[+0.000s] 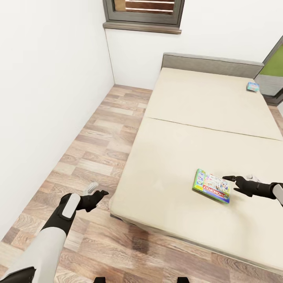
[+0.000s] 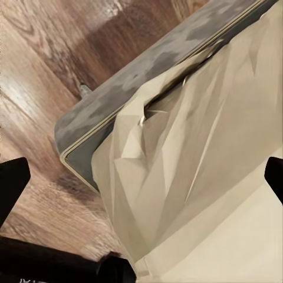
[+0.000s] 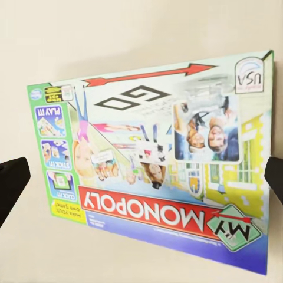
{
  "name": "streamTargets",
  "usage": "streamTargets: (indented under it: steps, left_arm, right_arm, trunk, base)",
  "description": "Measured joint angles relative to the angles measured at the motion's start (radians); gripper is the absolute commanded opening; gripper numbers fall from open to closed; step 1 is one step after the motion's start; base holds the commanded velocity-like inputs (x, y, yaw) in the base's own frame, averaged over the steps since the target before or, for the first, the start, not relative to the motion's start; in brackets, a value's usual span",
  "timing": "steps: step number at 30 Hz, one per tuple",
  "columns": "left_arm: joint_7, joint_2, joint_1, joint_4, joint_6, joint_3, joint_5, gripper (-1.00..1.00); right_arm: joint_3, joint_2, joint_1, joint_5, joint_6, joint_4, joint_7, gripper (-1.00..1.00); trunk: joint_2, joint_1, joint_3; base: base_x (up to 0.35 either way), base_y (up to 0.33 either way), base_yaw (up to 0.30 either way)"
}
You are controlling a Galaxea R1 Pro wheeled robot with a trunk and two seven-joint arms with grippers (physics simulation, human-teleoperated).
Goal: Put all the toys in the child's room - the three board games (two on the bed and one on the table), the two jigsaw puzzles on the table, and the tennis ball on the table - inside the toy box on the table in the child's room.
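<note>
Left gripper (image 1: 103, 193) idle, fingers wide, at bed (image 1: 173, 157) corner | our right gripper (image 1: 229, 179) spread wide beside green-edged board game (image 1: 211, 185) on mattress | second game (image 1: 253, 87) near headboard | risk: thin box sliding off under our pinch.

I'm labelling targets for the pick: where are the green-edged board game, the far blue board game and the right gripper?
green-edged board game (image 1: 211, 185): head view, lid centre.
blue board game (image 1: 253, 87): head view, lid centre.
right gripper (image 1: 232, 179): head view, between its fingertips.
</note>
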Motion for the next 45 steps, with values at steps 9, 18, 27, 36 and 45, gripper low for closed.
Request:
streamTargets:
  steps: [9, 18, 27, 36, 45]
  left_arm:
    - [0.000, 0.003, 0.002, 0.001, 0.000, 0.000, -0.001, 1.00]
    - [0.000, 0.006, 0.002, 0.001, -0.001, 0.000, -0.002, 1.00]
    - [0.000, 0.007, 0.002, 0.001, -0.001, 0.000, -0.003, 1.00]
    - [0.000, 0.009, 0.002, 0.001, -0.001, 0.000, -0.003, 1.00]
    - [0.000, 0.009, 0.003, 0.001, -0.001, 0.000, -0.003, 1.00]
  right_arm:
    - [0.000, 0.000, 0.000, 0.000, -0.002, 0.000, -0.002, 1.00]
    - [0.000, 0.001, 0.000, 0.000, -0.002, 0.000, -0.002, 1.00]
    - [0.000, 0.001, 0.000, 0.000, -0.002, 0.000, -0.002, 1.00]
    - [0.000, 0.003, 0.000, 0.001, -0.002, 0.000, -0.002, 1.00]
    - [-0.001, 0.003, 0.000, 0.002, -0.002, 0.000, -0.002, 1.00]
  trunk:
    - [0.000, 0.000, -0.008]
    - [0.000, 0.000, -0.021]
    - [0.000, 0.000, -0.035]
    - [0.000, 0.000, -0.050]
    - [0.000, 0.000, -0.064]
  base:
    - [0.000, 0.000, 0.000]
    - [0.000, 0.000, 0.000]
    - [0.000, 0.000, 0.000]
    - [0.000, 0.000, 0.000]
    - [0.000, 0.000, 0.000]
